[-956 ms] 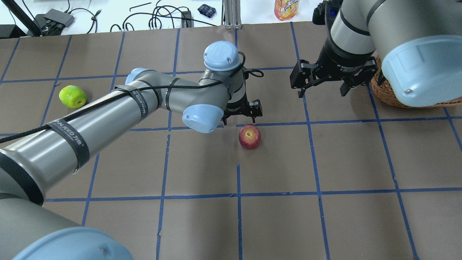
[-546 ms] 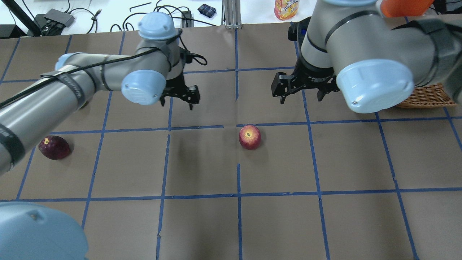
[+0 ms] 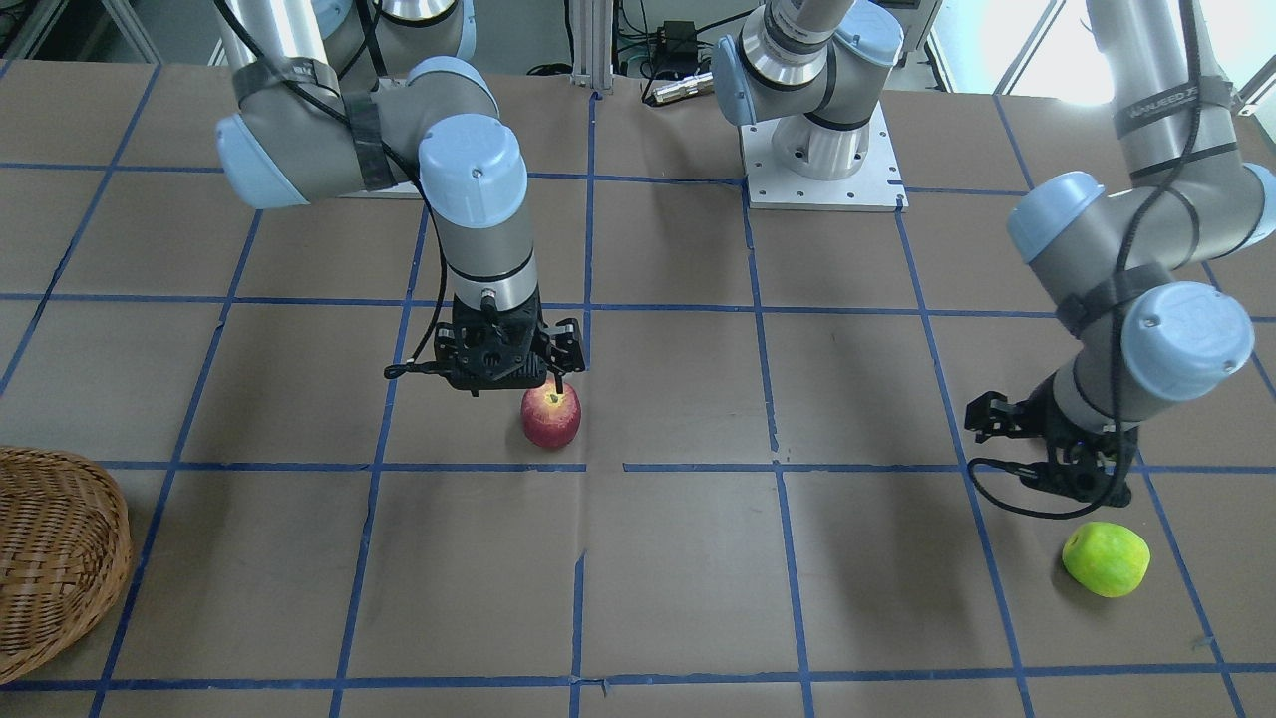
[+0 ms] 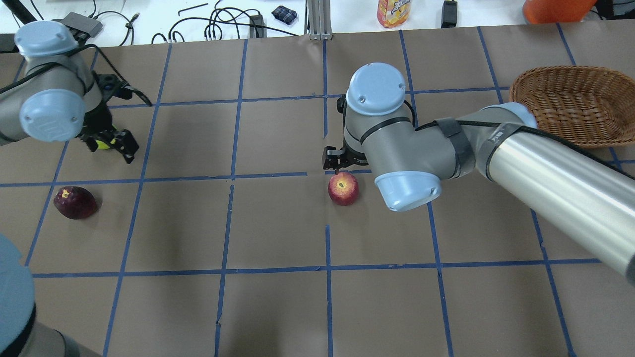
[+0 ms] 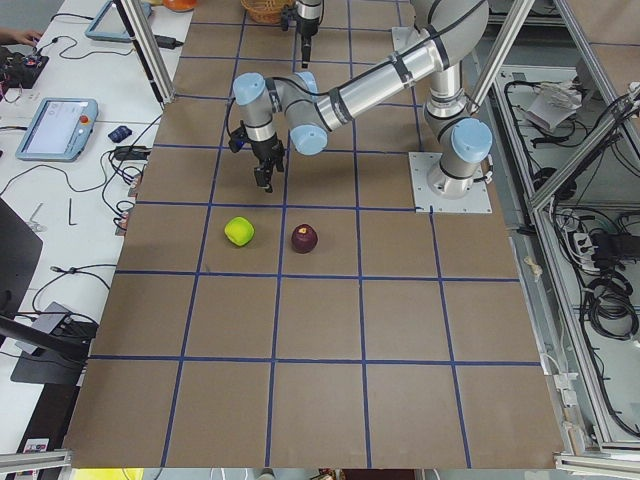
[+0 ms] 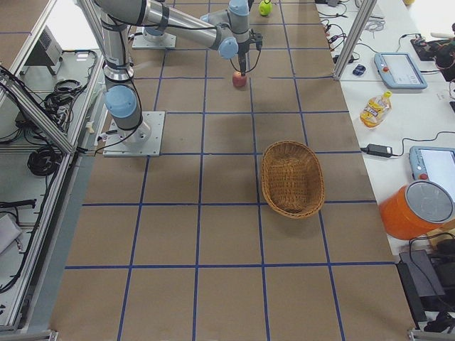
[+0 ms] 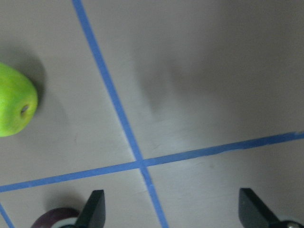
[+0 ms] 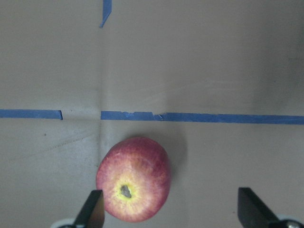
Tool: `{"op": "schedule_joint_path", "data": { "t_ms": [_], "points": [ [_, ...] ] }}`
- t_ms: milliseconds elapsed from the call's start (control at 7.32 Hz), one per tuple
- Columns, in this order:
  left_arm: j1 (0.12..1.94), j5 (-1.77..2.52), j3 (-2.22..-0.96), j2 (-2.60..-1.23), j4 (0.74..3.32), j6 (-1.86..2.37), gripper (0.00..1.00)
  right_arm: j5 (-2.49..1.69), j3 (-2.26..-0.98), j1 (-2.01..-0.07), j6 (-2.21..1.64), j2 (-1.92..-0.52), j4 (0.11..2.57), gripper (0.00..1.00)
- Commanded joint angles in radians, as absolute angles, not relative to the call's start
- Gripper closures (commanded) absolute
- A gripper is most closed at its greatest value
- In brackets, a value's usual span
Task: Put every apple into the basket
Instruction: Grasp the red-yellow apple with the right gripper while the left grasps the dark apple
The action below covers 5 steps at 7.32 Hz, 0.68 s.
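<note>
**Right end effector** (image 8: 173,214) hangs directly over the red apple (image 8: 134,179), jaws spread wide and holding nothing. The apple lies nearer one jaw than midway, stem dimple up, its skin smooth and red with a yellow centre. It rests near the middle of the table (image 4: 278,307), just on the near side of a blue tape (image 8: 199,117) line, with bare surface open on every side.

**Left end effector** (image 7: 171,216) hovers at the far left, also wide open and empty. The green apple (image 7: 14,107) lies just beside it and the purple apple (image 4: 74,202) a little nearer.

**Basket** (image 4: 518,96), an oval of light-brown woven wicker, stands empty at the far right, well apart from all three apples.

The table is covered in matt brown paper gridded with tape. The label on the bottle (image 4: 394,12) beyond the far edge is too small to read.
</note>
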<state>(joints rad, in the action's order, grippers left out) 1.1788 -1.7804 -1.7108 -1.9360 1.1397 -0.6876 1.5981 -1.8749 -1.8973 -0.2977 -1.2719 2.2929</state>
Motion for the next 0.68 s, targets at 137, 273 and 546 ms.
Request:
{"op": "schedule_joint_path", "data": {
  "t_ms": [137, 273, 546],
  "points": [
    [0.916, -1.659, -1.695, -1.962, 1.135, -0.865, 0.0, 1.654, -1.878, -1.937, -0.307, -1.177, 2.368, 0.0],
    [0.908, -1.66, -1.698, -1.976, 1.135, -0.864, 0.0, 1.64, -1.875, -1.937, -0.31, -1.167, 2.408, 0.0],
    [0.907, -1.66, -1.712, -1.976, 1.137, -0.848, 0.0, 1.637, -1.875, -1.937, -0.31, -1.167, 2.411, 0.0]
  ]
}}
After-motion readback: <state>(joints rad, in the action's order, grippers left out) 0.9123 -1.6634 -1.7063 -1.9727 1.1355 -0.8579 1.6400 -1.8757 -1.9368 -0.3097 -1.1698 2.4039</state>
